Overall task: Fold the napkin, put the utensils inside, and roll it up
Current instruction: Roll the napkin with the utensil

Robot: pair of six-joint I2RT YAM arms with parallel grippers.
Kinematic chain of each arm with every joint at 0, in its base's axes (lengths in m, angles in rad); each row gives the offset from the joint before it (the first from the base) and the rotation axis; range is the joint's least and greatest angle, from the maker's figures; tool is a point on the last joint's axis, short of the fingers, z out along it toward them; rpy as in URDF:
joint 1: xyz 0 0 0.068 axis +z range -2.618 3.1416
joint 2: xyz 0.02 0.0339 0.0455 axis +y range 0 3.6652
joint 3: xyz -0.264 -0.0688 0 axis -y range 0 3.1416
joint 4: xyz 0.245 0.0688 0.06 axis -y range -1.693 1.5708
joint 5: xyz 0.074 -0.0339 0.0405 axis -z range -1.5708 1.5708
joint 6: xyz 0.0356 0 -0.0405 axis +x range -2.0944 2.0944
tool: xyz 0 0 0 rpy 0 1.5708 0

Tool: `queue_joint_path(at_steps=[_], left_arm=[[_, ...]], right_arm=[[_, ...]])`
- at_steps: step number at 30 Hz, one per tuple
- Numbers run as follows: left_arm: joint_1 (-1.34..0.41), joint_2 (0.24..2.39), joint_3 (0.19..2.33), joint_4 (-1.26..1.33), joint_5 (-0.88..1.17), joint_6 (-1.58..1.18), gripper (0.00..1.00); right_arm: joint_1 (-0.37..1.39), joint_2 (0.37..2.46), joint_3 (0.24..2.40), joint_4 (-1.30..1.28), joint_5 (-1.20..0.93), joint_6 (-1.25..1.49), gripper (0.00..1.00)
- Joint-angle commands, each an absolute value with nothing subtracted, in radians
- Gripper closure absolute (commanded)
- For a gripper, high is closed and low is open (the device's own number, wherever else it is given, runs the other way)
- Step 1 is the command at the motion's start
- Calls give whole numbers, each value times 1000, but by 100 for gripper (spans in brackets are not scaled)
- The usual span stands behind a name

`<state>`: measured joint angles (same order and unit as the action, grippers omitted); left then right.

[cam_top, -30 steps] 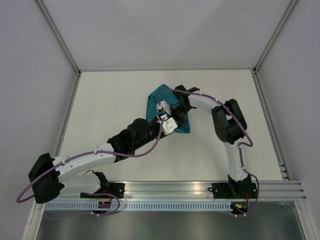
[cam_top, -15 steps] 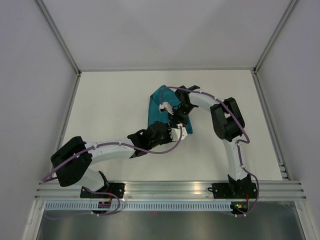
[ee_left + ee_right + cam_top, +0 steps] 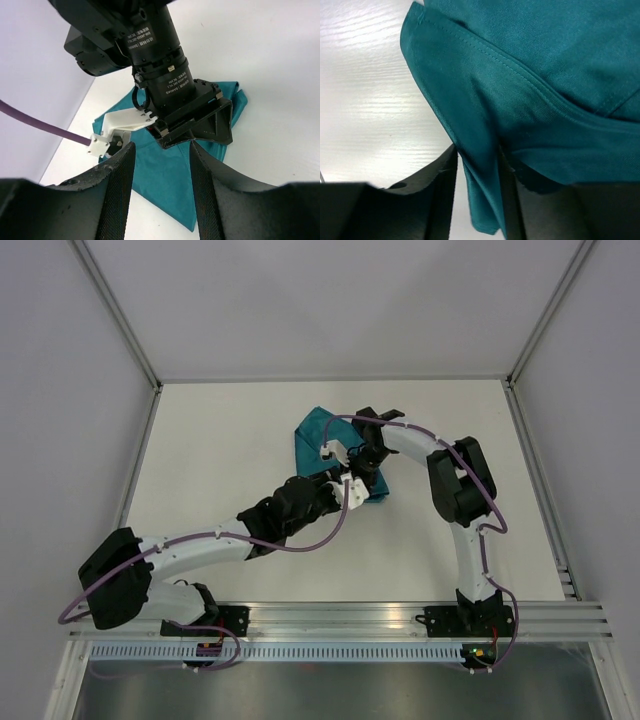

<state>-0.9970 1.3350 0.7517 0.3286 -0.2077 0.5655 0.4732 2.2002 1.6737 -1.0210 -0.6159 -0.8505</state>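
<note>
Napkin [image 3: 314, 433] lies on the white counter [image 3: 215, 455], in its far half and about midway between the side walls. It is folded over itself into a flat, uneven shape, longer than wide. Its long axis runs on a slant, from a narrower end at the far left to a broader end at the near right. The near right corner shows just past the two tools. In the right wrist view the stitched hem [image 3: 490, 55] of an upper layer crosses the layer beneath, and one edge is lifted into a standing fold.

The right tool [image 3: 478, 167] comes at the napkin's near edge from the far right. Its jaws stand narrow, with the lifted fold between them touching both fingers [image 3: 437, 195]. Whether the cloth is pinched or only loose there, I cannot tell.

The left tool [image 3: 160, 165] reaches in from the near left and hangs just beside the right tool, over the napkin's near edge. Its jaws stand wide apart with nothing between them. Through the gap show the teal cloth and the right arm's black wrist [image 3: 165, 75], pointing down at the napkin. A purple cable [image 3: 45, 131] ends at a white bracket [image 3: 127, 120] beside that wrist.
</note>
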Motion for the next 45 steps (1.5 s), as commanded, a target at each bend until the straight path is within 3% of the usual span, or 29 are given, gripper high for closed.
queue_joint_path(at_steps=[1,5,11,22,28,45], left_arm=[[-997,1286,729,387,-227,534,47],[-997,1244,692,414,-233,509,47],[-997,1223,678,403,-230,485,47],[-997,1305,681,350,-187,426,48],[-997,1379,707,342,-170,431,50],[-936,1214,606,451,-124,361,50]], right_arm=[[463,2131,1657,-905,-548,-808,54],[468,2103,1646,-873,-548,-796,42],[485,2097,1657,-841,-528,-766,36],[486,2154,1736,-710,-370,-627,35],[489,2240,1874,-790,-365,-600,34],[477,2123,1666,-905,-500,-887,23]])
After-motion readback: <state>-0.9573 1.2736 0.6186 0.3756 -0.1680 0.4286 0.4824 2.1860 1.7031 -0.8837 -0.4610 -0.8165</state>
